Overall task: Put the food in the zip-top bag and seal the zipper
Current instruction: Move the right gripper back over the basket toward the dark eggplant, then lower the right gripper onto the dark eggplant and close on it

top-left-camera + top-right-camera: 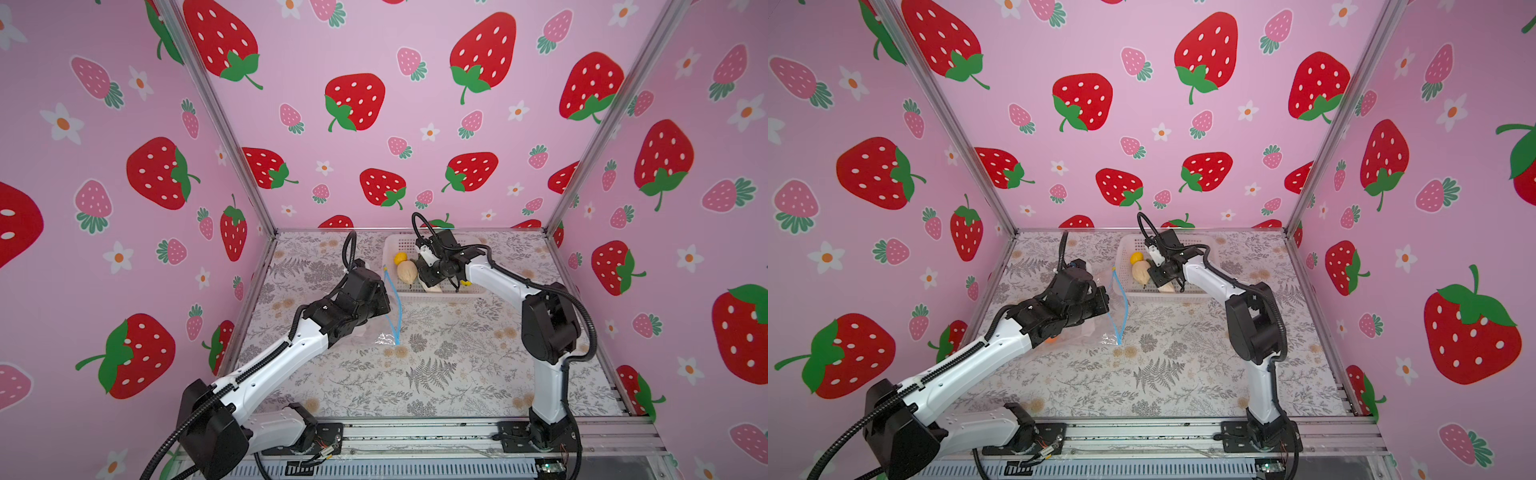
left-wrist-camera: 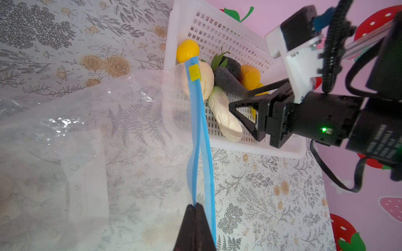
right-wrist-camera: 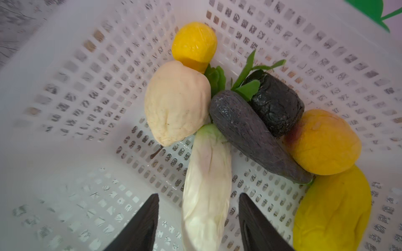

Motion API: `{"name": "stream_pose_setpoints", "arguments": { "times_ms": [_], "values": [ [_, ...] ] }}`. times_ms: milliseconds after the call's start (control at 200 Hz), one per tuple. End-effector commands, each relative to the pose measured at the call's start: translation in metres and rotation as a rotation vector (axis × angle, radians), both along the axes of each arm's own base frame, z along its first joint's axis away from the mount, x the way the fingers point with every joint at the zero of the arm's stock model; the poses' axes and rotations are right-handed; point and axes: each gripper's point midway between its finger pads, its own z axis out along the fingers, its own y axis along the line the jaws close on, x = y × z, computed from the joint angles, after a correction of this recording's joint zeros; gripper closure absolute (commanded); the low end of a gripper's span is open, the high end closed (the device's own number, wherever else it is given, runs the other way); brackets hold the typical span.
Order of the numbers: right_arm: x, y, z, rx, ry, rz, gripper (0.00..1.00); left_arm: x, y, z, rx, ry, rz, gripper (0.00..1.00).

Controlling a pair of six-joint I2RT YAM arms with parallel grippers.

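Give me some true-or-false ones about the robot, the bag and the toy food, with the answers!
1. The left gripper pinches the bag's blue zipper. True.
2. The basket is empty. False: the food lies in it.
3. The right gripper is open, one finger on each side of the long white vegetable. True.
4. The yellow tab is right at the left gripper. False: it sits at the zipper's far end, by the basket.
5. The zipper is shut all along. False: its two strips gape apart.
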Motion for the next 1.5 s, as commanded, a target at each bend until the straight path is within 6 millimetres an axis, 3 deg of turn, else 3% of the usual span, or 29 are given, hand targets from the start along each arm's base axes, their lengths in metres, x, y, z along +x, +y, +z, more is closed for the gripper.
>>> {"name": "stream_pose_setpoints", "arguments": {
  "times_ms": [0,355,490,615,915,1495],
  "values": [
    [0.006,-0.013,-0.005,-0.087,0.003,-0.002,0.41,0.006,-0.003,0.013,-0.016,-0.028,-0.002,1.0],
    [0.034,0.008,0.034,-0.116,-0.296,0.243,0.42,0.006,-0.004,0.012,-0.021,-0.023,-0.009,1.0],
    [0.053,0.015,0.043,-0.152,-0.404,0.288,0.43,0.006,-0.005,0.011,-0.025,-0.019,-0.008,1.0],
    [0.066,0.019,0.033,-0.201,-0.395,0.304,0.44,0.005,-0.004,0.009,-0.023,-0.013,-0.007,1.0],
    [0.068,0.029,0.017,-0.183,-0.366,0.328,0.44,0.006,-0.003,0.01,-0.015,-0.019,-0.002,1.0],
    [0.073,0.019,-0.011,-0.245,-0.326,0.301,0.45,0.005,0.001,0.007,-0.012,-0.013,0.008,1.0]
  ]
}}
